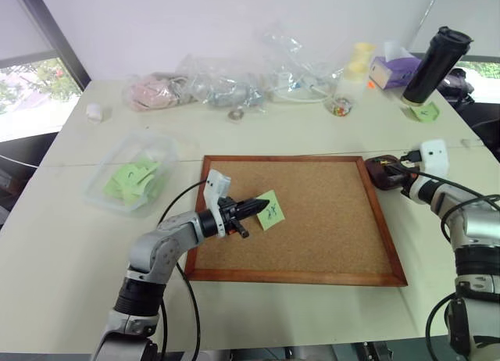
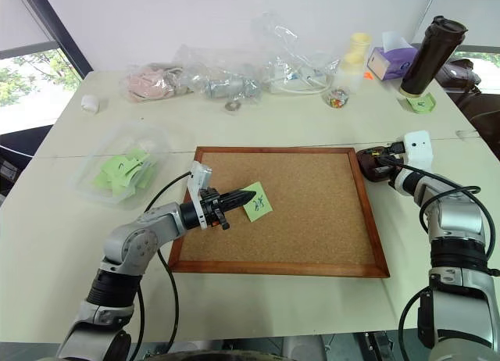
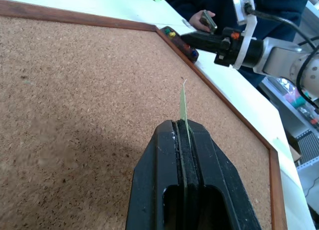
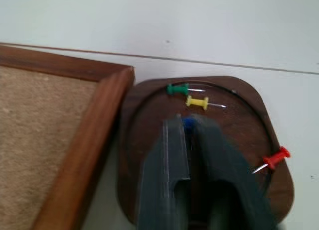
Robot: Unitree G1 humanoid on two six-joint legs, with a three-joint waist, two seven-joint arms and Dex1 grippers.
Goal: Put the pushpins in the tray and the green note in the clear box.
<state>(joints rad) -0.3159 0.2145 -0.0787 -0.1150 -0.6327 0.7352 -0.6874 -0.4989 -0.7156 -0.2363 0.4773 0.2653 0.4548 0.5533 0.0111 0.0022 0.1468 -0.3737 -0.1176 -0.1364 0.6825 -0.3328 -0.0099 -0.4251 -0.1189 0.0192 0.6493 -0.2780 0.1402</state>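
Cork fills the wood-framed board [image 1: 301, 212], which is taken as the landmark at the middle of the white table [image 1: 258, 134]. Over the board's left part the left gripper [image 1: 258, 208] is seen, its two black fingers pressed flat together on the edge of the green note [image 1: 271, 211]; the note is held just above the cork, scribbled marks facing the eye cameras. In the left wrist view the note [image 3: 183, 108] appears edge-on, rising from the seam between the closed fingers.

Just beyond the board's far right corner the tray [image 4: 249, 103] sits on the table, close beside the frame. The right gripper [image 4: 188, 124] is poised over the tray with its fingers a little apart, and a blue pushpin [image 4: 188, 122] is glimpsed at the gap between their tips; whether it is gripped cannot be told. A green pushpin [image 4: 178, 89] and a yellow pushpin [image 4: 198, 102] lie side by side inside the tray, and a red pushpin [image 4: 275, 158] rests at its rim.

Left of the board, a little apart from it, the clear box [image 1: 168, 146] is placed, with a heap of lime-green notes [image 1: 134, 179] inside. Beyond the board's far edge, wrinkled plastic bags [image 1: 215, 83] are strewn along the table.
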